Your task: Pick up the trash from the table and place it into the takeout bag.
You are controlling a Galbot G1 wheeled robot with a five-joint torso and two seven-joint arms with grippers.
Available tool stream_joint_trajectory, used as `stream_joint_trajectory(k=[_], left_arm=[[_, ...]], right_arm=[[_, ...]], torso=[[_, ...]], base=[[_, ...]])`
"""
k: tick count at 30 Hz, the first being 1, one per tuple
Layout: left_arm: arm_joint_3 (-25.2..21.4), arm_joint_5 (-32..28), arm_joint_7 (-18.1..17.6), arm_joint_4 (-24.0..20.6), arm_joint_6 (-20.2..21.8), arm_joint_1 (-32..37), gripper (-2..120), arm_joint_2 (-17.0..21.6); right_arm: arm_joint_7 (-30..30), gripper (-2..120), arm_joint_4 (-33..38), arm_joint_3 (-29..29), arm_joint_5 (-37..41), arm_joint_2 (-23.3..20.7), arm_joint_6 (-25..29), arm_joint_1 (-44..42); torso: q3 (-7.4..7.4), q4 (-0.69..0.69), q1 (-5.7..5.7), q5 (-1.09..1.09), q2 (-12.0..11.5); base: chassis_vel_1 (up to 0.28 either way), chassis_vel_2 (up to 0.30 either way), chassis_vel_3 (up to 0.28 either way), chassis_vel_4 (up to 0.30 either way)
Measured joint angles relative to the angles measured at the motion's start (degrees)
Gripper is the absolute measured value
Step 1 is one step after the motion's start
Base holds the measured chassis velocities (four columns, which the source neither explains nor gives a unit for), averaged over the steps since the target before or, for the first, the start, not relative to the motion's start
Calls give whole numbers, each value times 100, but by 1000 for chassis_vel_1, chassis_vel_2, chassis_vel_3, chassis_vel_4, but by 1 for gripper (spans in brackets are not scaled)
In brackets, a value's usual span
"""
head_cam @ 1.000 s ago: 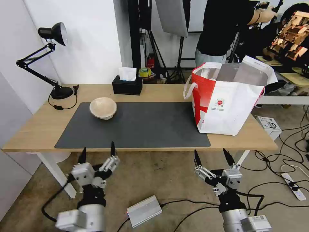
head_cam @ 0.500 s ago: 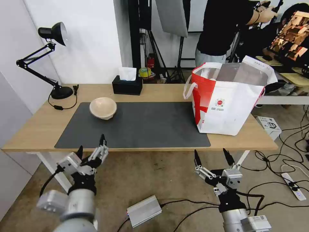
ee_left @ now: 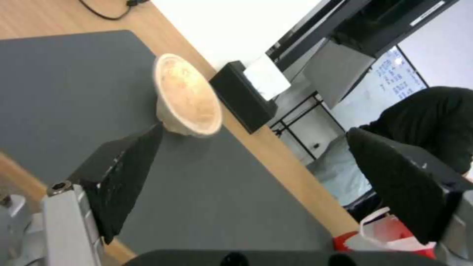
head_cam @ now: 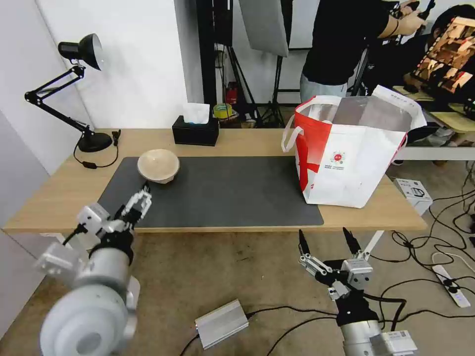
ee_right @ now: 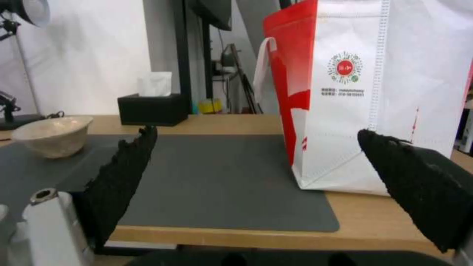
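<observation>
So the left gripper (head_cam: 129, 200) is held spread apart over the table (head_cam: 237, 141) edge, near the beige bowl (head_cam: 158, 165); the right gripper (head_cam: 326, 240) is parked below, also apart.

Lots of open mat (head_cam: 222, 190) between the paper bowl (head_cam: 158, 166) and the takeout bag (head_cam: 349, 153), nothing sitting in that stretch. My left gripper (head_cam: 129, 203), jaws apart, hangs over the mat's near left corner with a clear line to the bowl. Behind the bowl, the tissue box (head_cam: 196, 129) and lamp (head_cam: 74, 89) crowd the desk's (head_cam: 247, 141) back edge. The bag's top is wide open.
</observation>
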Motion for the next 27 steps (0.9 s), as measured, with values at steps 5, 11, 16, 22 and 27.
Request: stream_joint_trajectory(k=[5,11,16,22,27], left_arm=[[1,-685,-408,173,46,-577,100,164],[137,-1289,-819,595,31,-1242,100,259],[333,-1396,-971,932,24,-1653,100,349],[529,-1410,-1268,1287,61,-1949,100,381],[586,-1432,-1395,1567,87,-2137,100,405]], right_arm=[[0,100,0,0,0,0,0,0],[0,100,0,0,0,0,0,0],[0,100,0,0,0,0,0,0],[0,100,0,0,0,0,0,0],[0,100,0,0,0,0,0,0]], torso=[[0,0,0,0,0],[0,0,0,0,0],[0,0,1,0,0],[0,0,1,0,0],[0,0,0,0,0]], base=[[0,0,0,0],[0,0,0,0],[0,0,0,0],[0,0,0,0],[0,0,0,0]])
